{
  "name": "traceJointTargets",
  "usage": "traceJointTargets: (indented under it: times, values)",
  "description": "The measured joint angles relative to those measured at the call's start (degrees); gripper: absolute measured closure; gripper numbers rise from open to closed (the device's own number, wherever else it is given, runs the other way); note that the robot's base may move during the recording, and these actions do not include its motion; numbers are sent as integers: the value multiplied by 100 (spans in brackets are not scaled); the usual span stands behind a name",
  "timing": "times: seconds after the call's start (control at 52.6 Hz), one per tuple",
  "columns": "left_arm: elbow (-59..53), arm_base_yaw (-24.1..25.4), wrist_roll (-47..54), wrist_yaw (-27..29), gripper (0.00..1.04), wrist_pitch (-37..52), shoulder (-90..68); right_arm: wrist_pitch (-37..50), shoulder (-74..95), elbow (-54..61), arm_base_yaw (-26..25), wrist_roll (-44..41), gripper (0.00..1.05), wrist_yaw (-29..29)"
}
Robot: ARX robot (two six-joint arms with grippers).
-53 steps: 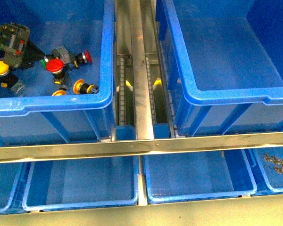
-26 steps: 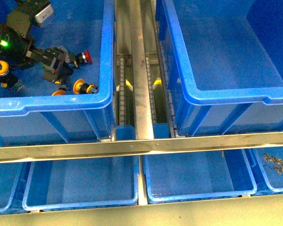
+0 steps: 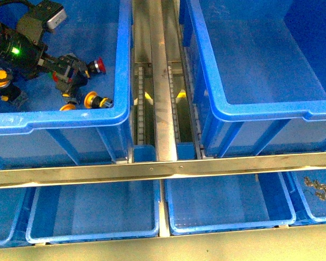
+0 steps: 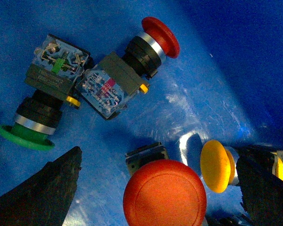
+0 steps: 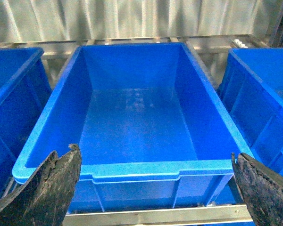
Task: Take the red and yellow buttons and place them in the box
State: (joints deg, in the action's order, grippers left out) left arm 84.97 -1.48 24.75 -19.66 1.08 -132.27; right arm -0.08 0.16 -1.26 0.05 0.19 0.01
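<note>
The left pincer (image 4: 159,157) hung spread wide, straddling an upright red button (image 4: 165,195), apparently lined up to close on its cap. In the front view, a yellow button (image 3: 95,100) lay at its four o'clock. The right pincer (image 5: 155,162), also agape, hovered over the empty box (image 5: 132,170), far off at three o'clock, likely kept clear.

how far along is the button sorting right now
Done: nothing visible; the big box on the right looks empty. In hand: the left gripper is open, straddling a red button, not gripping it. Left: that one, a second red button lying on its side and the yellow buttons all sit in the left crate. The right gripper is open, holding nothing.
</note>
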Motion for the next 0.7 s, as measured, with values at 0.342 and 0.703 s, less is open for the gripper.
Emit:
traceJointTargets:
  times: [0.342, 0.703]
  values:
    - [17, -4, -101, -33, 45, -20, -109, 0, 0, 0, 0, 0, 6, 0]
    - [-341, 109, -603, -168, 70, 461, 55, 0, 0, 0, 0, 0, 6, 0]
